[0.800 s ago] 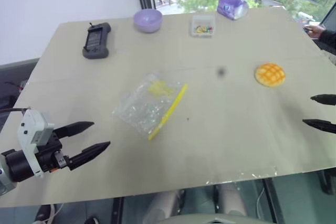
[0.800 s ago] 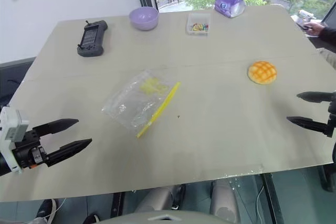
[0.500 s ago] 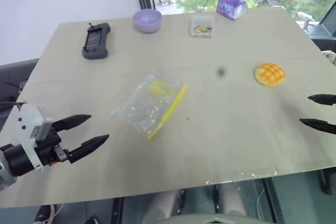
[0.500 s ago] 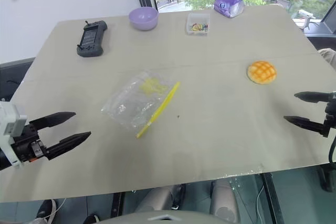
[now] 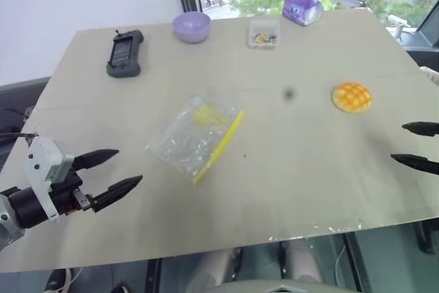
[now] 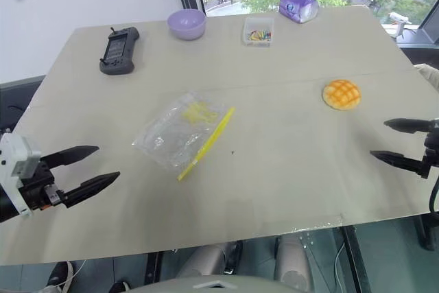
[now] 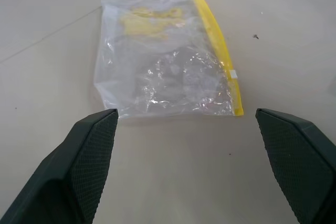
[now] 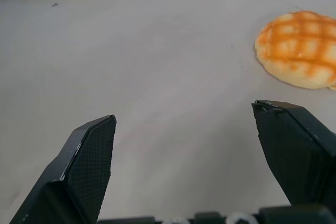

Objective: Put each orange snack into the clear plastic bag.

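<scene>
Orange snack [image 5: 352, 97] near table [image 5: 295, 190] edge

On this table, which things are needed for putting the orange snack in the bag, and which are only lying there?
Needed:
- orange snack
- clear plastic bag

Only lying there:
- purple bowl
- black handheld controller
- small clear box of colourful bits
- purple tissue pack

The small clear box's [image 6: 259, 32] colourful contents are too small to identify.
</scene>
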`<state>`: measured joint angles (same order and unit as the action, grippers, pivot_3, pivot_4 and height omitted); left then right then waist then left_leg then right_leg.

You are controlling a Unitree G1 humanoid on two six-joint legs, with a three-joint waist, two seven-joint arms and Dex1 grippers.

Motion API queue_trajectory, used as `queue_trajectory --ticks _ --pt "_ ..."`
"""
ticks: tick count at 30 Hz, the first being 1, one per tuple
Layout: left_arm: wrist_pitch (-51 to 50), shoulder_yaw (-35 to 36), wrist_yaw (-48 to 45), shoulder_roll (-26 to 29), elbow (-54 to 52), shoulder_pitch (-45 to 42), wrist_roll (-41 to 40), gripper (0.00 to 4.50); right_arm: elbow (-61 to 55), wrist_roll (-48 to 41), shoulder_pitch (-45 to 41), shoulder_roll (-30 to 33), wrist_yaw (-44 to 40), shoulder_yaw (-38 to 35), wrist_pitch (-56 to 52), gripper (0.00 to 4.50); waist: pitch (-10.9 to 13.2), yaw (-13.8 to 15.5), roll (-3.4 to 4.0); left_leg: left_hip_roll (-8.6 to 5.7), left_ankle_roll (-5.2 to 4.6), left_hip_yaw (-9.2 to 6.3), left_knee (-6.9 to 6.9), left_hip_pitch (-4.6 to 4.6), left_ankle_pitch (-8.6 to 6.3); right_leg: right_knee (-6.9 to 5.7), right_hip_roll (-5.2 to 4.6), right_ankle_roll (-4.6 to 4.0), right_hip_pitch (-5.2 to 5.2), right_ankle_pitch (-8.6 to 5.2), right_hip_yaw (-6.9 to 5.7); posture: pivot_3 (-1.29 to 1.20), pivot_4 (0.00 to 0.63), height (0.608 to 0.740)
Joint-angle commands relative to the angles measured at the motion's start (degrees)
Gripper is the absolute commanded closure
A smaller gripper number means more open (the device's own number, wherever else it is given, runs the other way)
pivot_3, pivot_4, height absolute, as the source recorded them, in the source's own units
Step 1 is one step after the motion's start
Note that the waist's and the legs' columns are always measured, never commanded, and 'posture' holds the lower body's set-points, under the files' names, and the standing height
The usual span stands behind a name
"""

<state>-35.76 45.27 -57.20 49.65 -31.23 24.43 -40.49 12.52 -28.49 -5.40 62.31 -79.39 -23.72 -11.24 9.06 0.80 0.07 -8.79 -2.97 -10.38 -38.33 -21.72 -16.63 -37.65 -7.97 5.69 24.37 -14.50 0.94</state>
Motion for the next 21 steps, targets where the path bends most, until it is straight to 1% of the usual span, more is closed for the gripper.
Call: queue_trajectory --ticks 1,4,6,7,10,12,14,16,18,21 --pt "4.26 -2.20 -0.17 0.92 -1.09 1.38 5.58 0.05 -0.84 -0.86 -1.43 0.12 0.52 -1.68 -0.11 0.00 0.00 0.00 0.00 0.00 0.00 0.01 0.00 0.00 0.00 0.00 0.00 0.00 0.00 0.00 0.00 0.00 0.150 0.736" --pt "12.28 -8.28 3.03 2.84 -2.81 5.35 20.07 0.05 -0.94 -0.77 -1.98 -0.25 0.91 -1.31 -0.12 0.00 0.00 -0.02 0.00 0.00 0.00 0.04 0.00 0.00 0.00 0.02 -0.01 0.00 0.00 0.00 0.01 0.00 0.150 0.736" --pt "18.23 -12.22 5.00 3.55 -2.74 6.03 27.38 0.05 -1.00 -0.72 -2.48 -0.53 1.23 -0.99 -0.18 0.00 0.00 0.03 0.00 0.00 -0.03 0.20 0.02 0.02 -0.02 0.04 -0.02 0.00 0.00 0.01 0.13 0.00 0.150 0.736" --pt "19.80 -14.00 5.90 3.52 -2.78 4.58 28.67 0.05 -1.03 -0.72 -2.81 -0.71 1.46 -0.79 -0.20 0.00 0.02 0.09 -0.04 0.01 -0.04 0.21 0.03 0.02 -0.03 0.04 -0.03 0.01 0.00 0.01 0.15 0.00 0.150 0.736" --pt "24.47 -20.81 9.86 2.18 -1.08 -3.60 32.54 0.05 -1.24 -0.60 -3.65 -1.13 1.88 -0.18 -0.28 0.00 0.02 0.57 -0.04 0.00 -0.06 0.18 -0.01 -0.01 -0.04 0.08 -0.02 0.04 -0.02 0.07 0.10 0.00 0.150 0.736" --pt "32.44 -27.00 14.16 0.92 2.54 -8.42 40.21 0.05 -1.33 -0.65 -4.50 -1.44 2.11 0.24 -0.47 0.00 0.00 0.76 -0.01 0.00 -0.05 0.14 -0.03 0.00 -0.04 0.08 -0.01 0.01 -0.05 0.12 0.05 0.00 0.150 0.736" --pt "37.84 -32.72 18.04 -0.80 6.20 -12.70 46.33 0.05 -1.28 -0.43 -5.47 -1.72 2.21 0.76 -0.37 0.00 0.00 0.75 0.01 0.00 -0.05 0.19 -0.02 0.05 -0.03 0.11 -0.01 0.04 -0.08 0.14 0.09 0.00 0.150 0.736" --pt "40.17 -36.27 19.61 -2.49 8.82 -15.00 48.84 0.05 -1.38 -0.25 -6.09 -1.89 2.36 1.13 -0.46 0.00 0.00 0.40 -0.01 0.00 -0.06 0.22 -0.02 0.04 -0.03 0.10 0.01 0.08 -0.05 0.17 0.13 0.00 0.150 0.736" --pt "41.11 -38.86 19.34 -3.47 9.85 -15.37 49.45 0.05 -1.75 -0.36 -6.32 -1.77 2.57 0.95 -0.70 0.00 0.01 0.00 -0.01 -0.01 -0.08 0.22 -0.01 -0.03 -0.04 0.11 0.01 0.10 0.03 0.18 0.16 0.00 0.150 0.736" --pt "38.00 -38.21 19.61 -5.87 9.75 -15.43 46.72 0.05 -2.59 -0.90 -5.03 -1.40 2.71 -0.70 -1.18 0.00 0.01 -0.08 -0.02 -0.01 -0.10 0.28 0.00 -0.10 -0.05 0.07 0.02 0.10 0.17 0.18 0.24 0.00 0.150 0.736"
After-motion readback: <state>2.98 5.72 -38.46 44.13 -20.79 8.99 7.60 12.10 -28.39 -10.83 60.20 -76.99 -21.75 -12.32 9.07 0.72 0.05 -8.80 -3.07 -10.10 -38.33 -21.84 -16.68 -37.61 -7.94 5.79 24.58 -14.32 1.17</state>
